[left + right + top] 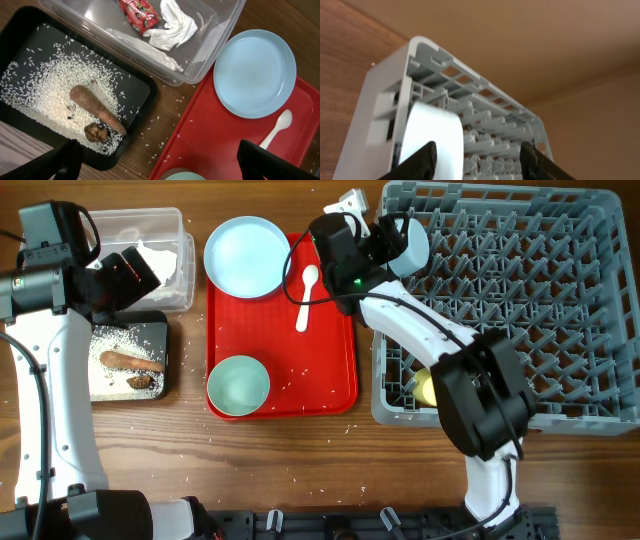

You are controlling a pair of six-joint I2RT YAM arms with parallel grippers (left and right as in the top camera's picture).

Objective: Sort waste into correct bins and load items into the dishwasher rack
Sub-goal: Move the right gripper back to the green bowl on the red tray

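My left gripper is open and empty, above the edge between the clear tub and the black tray. The black tray holds rice, a brownish carrot and a brown lump. The clear tub holds the red wrapper and white tissue. My right gripper is open at the grey rack's far-left corner, beside a blue-white bowl standing on edge in it. A yellow cup lies in the rack.
The red tray carries the pale blue plate, the white spoon and the mint bowl. Loose rice grains lie on the tray and the wood.
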